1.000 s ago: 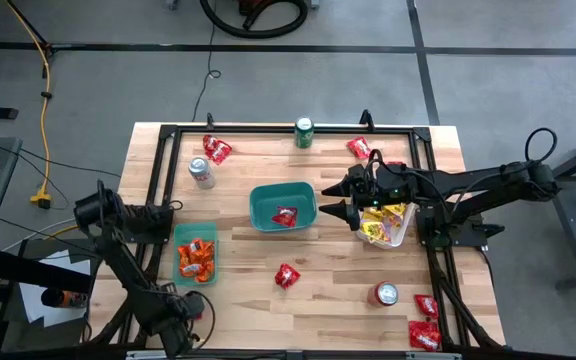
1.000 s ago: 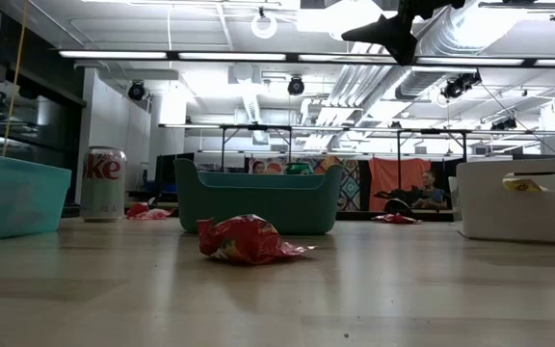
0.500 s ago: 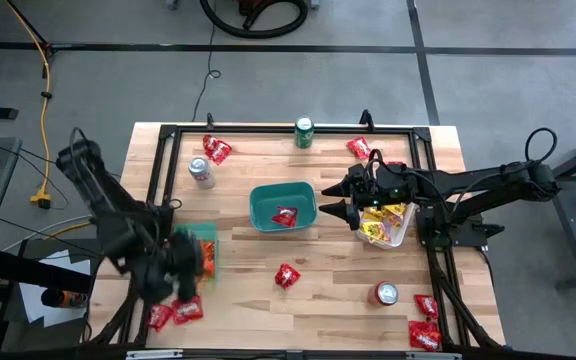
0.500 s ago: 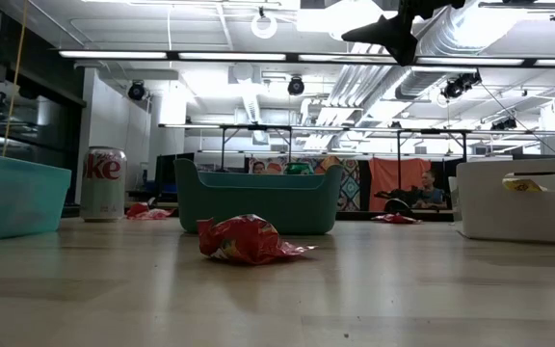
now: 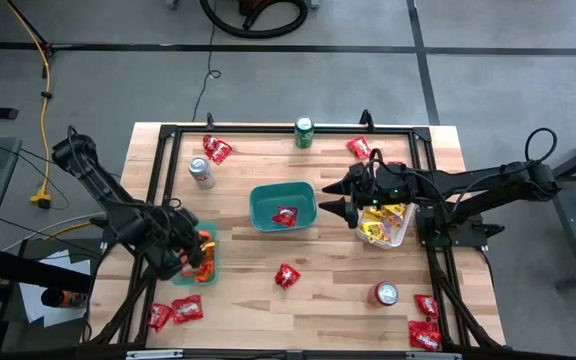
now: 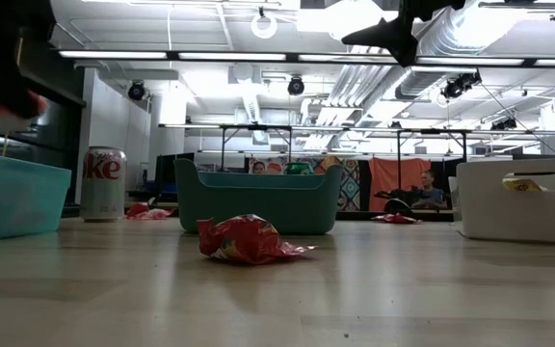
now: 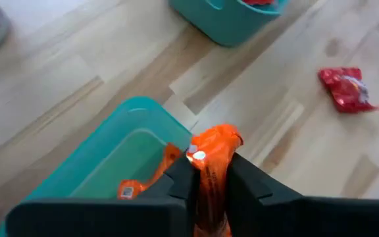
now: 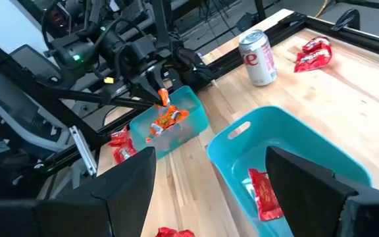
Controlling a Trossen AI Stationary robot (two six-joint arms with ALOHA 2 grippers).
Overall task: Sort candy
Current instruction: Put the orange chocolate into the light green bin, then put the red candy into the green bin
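My left gripper (image 5: 196,250) hovers over the small teal bin (image 5: 214,270) near the table's left edge, shut on an orange candy packet (image 7: 216,141). More orange packets (image 7: 129,191) lie in that bin. My right gripper (image 5: 344,200) hangs open in the air between the middle teal bin (image 5: 268,192), which holds a red packet (image 5: 286,215), and the white bin (image 5: 400,232) of yellow packets. Red packets lie loose on the table, one in the middle (image 5: 287,275), two near the left bin (image 5: 186,310). My left gripper pinches the orange packet between its two fingers (image 7: 181,178), holding its lower part (image 7: 210,172). The fingers come from above, slanting down. The packet is lifted clear over the left teal bin (image 7: 130,108), its free end sticking out past the fingertips.
A green can (image 5: 304,132) stands at the far edge, a silver can (image 5: 201,172) far left, a red-topped can (image 5: 385,293) near right. More red packets lie at the far edge (image 5: 216,150) (image 5: 359,148) and the near right corner (image 5: 425,335). A black frame borders the table.
My left arm has swung fast from the table's near left edge toward the far side and now has its gripper above the small teal bin. Two red packets that the arm covered now show by the near edge. The right arm kept still.
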